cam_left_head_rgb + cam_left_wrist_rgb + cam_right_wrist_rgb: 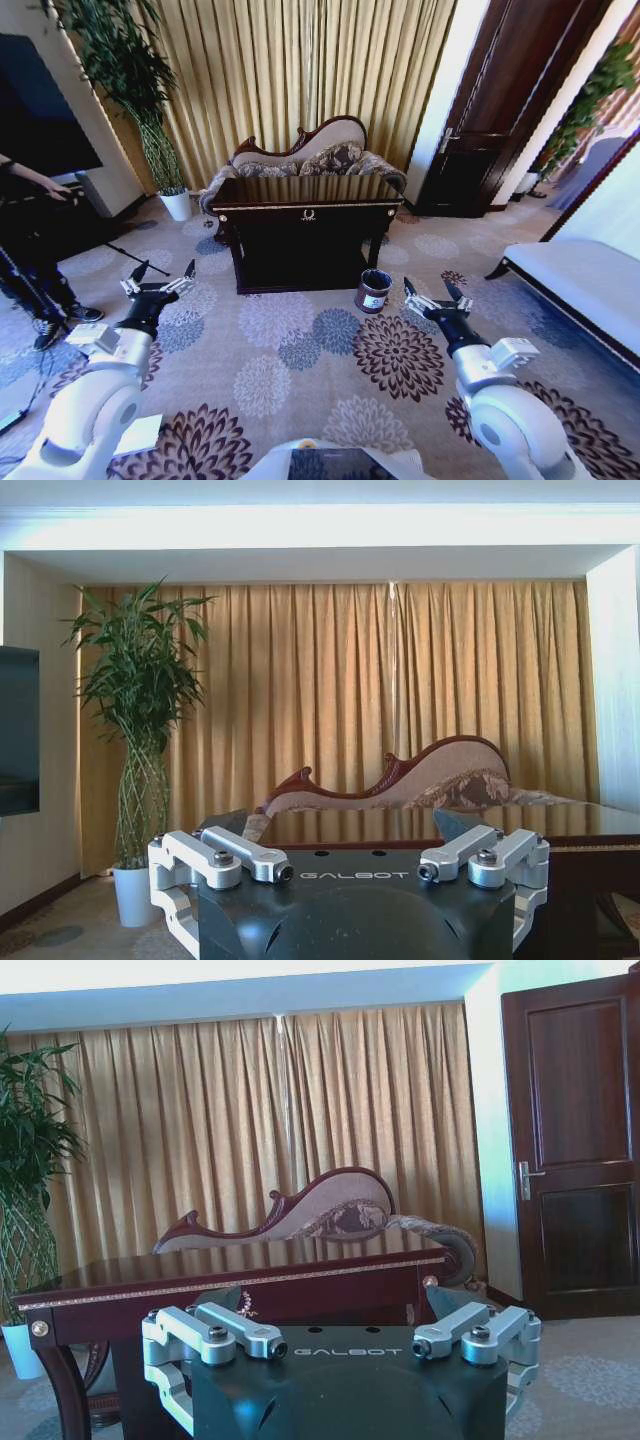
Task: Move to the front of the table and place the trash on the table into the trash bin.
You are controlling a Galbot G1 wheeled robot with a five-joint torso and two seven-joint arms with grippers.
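Robot parked out on carpet, well short of table point(305, 215). Left gripper point(160, 276) fingers spread wide, grasping nothing, hovering over floor. Right gripper point(433, 295) same deal, released and holding nothing. Trash bin point(374, 290) sits on carpet just beside table's front right corner. Tabletop glossy, can't make out trash on it from here. Sofa point(310, 160) right behind table.

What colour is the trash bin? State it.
Dark brown, with a white label; the trash bin shows best in the head view.
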